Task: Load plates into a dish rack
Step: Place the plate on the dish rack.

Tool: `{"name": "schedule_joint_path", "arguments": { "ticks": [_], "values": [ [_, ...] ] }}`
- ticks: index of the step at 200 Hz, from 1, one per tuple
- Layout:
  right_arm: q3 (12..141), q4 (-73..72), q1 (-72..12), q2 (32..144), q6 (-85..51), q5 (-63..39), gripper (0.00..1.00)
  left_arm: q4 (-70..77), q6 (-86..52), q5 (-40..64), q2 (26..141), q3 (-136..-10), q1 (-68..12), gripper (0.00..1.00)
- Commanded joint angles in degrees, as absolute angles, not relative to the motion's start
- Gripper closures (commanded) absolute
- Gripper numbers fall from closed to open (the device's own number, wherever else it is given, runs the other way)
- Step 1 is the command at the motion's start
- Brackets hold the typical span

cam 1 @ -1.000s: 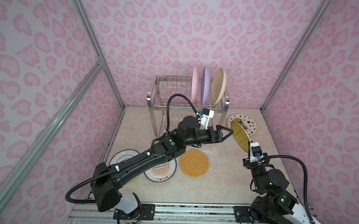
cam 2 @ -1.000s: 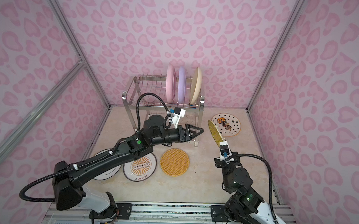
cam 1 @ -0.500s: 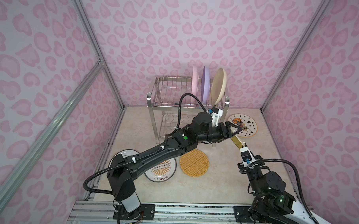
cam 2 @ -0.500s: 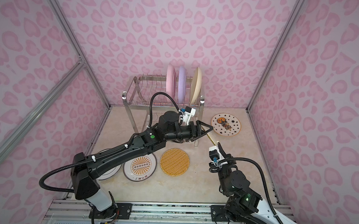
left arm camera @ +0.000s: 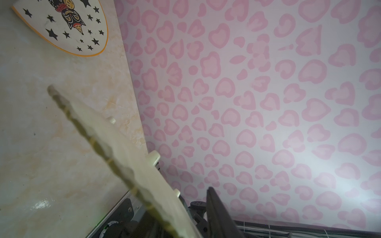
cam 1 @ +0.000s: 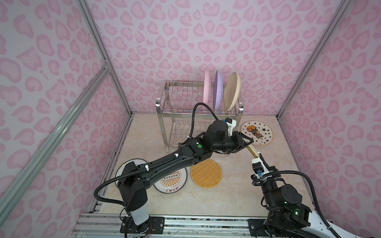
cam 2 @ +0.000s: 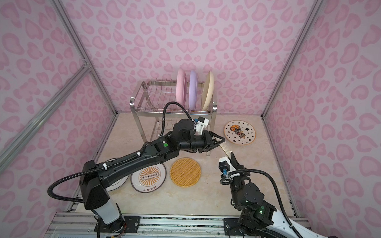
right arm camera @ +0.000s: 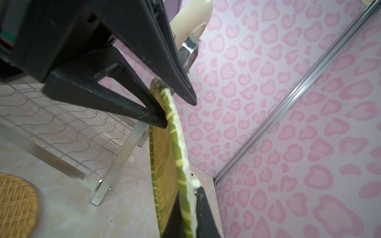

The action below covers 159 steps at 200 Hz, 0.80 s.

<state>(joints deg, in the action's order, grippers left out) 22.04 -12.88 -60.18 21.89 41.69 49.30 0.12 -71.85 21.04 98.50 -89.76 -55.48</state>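
Pink heart-print walls; marble table [cam 1: 228, 201].
Dish rack [cam 1: 176, 112] is set at the back. Pink plate [cam 1: 206, 87], lilac plate [cam 1: 217, 90] and cream plate [cam 1: 232, 90] are stood in its top tier.
Star plate [cam 1: 257, 132], flat woven plate [cam 1: 206, 172] and sunburst plate [cam 1: 172, 184] are laid on the table.
Held woven plate [right arm camera: 175, 144] is kept on edge near the rack. Its lower rim is clamped by the right tool [right arm camera: 186, 195]. Its upper rim is straddled by the left tool [right arm camera: 177, 112]; whether it is gripped cannot be told.

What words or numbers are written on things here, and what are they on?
"SUS304": stamped on the lower bar of the dish rack, seen in the right wrist view.
On the orange sunburst plate: dark characters near its rim, too small to read.
No other writing is readable.
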Motion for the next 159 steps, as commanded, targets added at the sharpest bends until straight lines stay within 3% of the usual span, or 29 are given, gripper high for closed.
{"name": "schedule_joint_path", "arguments": {
  "ticks": [1,25,47,72,80,96,111,115,118,120,159],
  "values": [
    [21.71,-16.03,-60.60,21.62,42.67,50.16,1.00,1.43,-72.59,21.53,98.79,-89.83,-55.61,0.75],
    [21.67,-16.03,-60.99,21.38,42.97,50.19,1.00,1.88,-73.14,21.84,98.88,-89.74,-55.72,0.82],
    [21.62,-15.83,-61.25,20.71,42.75,50.19,1.00,3.15,-74.11,22.03,98.90,-89.16,-55.81,0.96],
    [22.03,-13.77,-61.41,19.03,40.73,49.41,1.00,5.03,-75.05,22.31,99.01,-88.68,-55.81,0.96],
    [22.31,-12.70,-61.44,18.66,39.69,49.14,0.93,5.48,-75.15,22.32,99.00,-88.68,-55.81,0.96],
    [23.06,-10.43,-61.44,18.12,36.99,49.09,0.65,5.63,-74.63,22.08,98.88,-88.85,-55.81,0.96],
    [23.61,-7.93,-61.44,16.97,34.60,48.31,0.45,5.45,-73.89,21.59,98.49,-88.95,-55.81,0.96],
    [23.76,-7.21,-61.44,16.66,33.92,48.18,0.31,5.30,-73.58,21.43,98.36,-88.95,-55.81,0.96],
    [23.86,-6.80,-61.45,16.30,33.58,48.05,0.10,5.16,-73.31,21.25,98.21,-88.95,-55.81,0.96],
    [23.89,-6.42,-61.46,16.14,33.27,47.96,0.03,5.05,-73.08,21.09,98.12,-88.95,-55.81,0.96],
    [24.35,-2.88,-61.72,11.12,28.99,47.02,0.00,3.34,-70.21,18.98,96.36,-87.42,-55.99,0.96]
  ]
}}
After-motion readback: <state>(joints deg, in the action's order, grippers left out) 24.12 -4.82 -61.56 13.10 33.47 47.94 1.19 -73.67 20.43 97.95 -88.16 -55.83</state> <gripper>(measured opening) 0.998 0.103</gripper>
